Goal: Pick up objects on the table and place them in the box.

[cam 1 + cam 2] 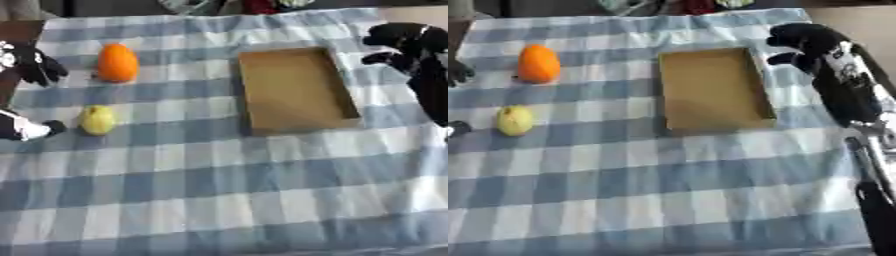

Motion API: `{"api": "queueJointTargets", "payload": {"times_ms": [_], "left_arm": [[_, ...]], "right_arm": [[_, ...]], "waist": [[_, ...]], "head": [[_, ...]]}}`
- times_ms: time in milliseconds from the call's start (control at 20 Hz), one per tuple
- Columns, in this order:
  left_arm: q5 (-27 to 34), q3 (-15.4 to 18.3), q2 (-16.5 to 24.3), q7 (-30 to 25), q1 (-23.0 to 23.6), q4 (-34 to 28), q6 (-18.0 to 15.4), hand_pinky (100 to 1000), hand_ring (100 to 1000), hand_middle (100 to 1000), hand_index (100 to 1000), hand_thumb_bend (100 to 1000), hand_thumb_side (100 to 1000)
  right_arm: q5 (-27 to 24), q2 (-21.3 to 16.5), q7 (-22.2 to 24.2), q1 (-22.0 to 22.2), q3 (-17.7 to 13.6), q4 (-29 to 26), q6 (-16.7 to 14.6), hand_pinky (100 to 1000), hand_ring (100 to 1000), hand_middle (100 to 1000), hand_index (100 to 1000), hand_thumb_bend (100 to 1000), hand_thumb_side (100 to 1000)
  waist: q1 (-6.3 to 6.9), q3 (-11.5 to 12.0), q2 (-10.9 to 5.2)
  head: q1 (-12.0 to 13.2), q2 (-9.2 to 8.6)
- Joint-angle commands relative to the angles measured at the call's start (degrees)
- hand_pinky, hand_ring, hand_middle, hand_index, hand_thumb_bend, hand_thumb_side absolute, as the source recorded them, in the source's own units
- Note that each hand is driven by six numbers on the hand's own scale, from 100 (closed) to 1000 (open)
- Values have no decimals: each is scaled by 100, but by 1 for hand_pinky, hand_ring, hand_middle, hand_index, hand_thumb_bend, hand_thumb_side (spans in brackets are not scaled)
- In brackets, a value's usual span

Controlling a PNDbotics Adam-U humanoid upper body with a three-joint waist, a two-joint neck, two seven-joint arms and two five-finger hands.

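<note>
1. Left eye view: the box [296,90] lies open and empty at about 1 o'clock of the surface [219,200], which is covered by a blue-and-white checked cloth; nothing has been placed in it yet.
2. The orange fruit [117,62] stands at 10 o'clock; the yellow-green fruit [97,120] sits just below it at 9 o'clock, well apart from the box.
3. The left hand [31,62] hangs at the 9 o'clock edge, fingers relaxed and spread, holding nothing; a dark fingertip shows just beside the yellow-green fruit, though I cannot tell whether it touches.
4. The right hand [802,42] hovers at 2 o'clock beside the box's far right corner, fingers spread and empty.
5. Risks, as I judge them: both fruits are round, so a glancing finger could roll one off the near left edge; the cloth may bunch and drag under a sliding grasp; the right arm, close to the box wall, could nudge the box askew.
</note>
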Motion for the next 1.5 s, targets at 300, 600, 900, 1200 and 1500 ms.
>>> {"api": "queueJointTargets", "payload": {"times_ms": [300, 600, 900, 1200, 1500], "left_arm": [[-140, -40, 166, -285, -230, 304, -33, 671, 637, 625, 779, 578, 114], [-327, -213, 17, -609, -491, 773, -128, 671, 636, 626, 781, 572, 109], [-552, -424, -165, -928, -753, 1222, -282, 669, 632, 611, 782, 573, 116], [-801, -546, -400, -1023, -928, 1667, -410, 659, 622, 600, 776, 557, 103], [-1144, -624, -616, -753, -1057, 1962, -418, 661, 583, 605, 779, 553, 100]], "right_arm": [[-27, -119, 10, -45, -23, -58, -10, 737, 843, 790, 801, 100, 893], [-31, -113, 31, -40, -7, -46, -9, 737, 843, 790, 800, 100, 896], [-38, -114, 49, -44, 5, -41, -9, 737, 843, 791, 799, 100, 897], [-44, -102, 59, -46, 8, -39, -5, 737, 843, 791, 798, 100, 897], [-45, -95, 66, -42, 8, -36, -4, 738, 843, 791, 795, 100, 900]], "waist": [[-4, -25, -115], [-3, -39, -126], [6, -72, -132], [14, -100, -144], [16, -127, -146]], "head": [[-11, -33], [-22, -20], [-16, 6], [-25, 1], [-30, 8]]}}
